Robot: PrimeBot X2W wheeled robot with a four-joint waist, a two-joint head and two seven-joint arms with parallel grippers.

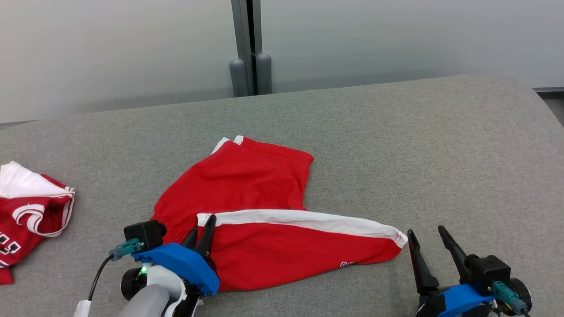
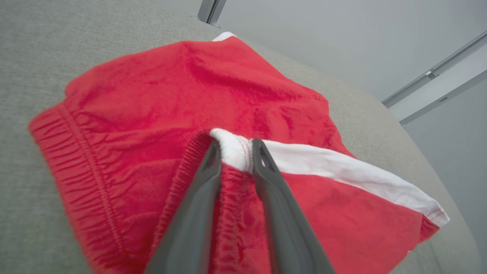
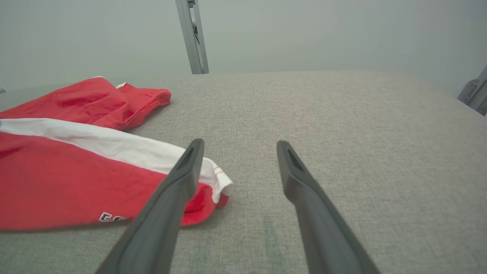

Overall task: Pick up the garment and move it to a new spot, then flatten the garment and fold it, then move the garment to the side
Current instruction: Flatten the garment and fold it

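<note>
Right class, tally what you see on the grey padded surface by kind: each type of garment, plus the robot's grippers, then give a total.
red shorts with a white side stripe: 1
red and white jersey: 1
grippers: 2, the left gripper and the right gripper
Total: 4
</note>
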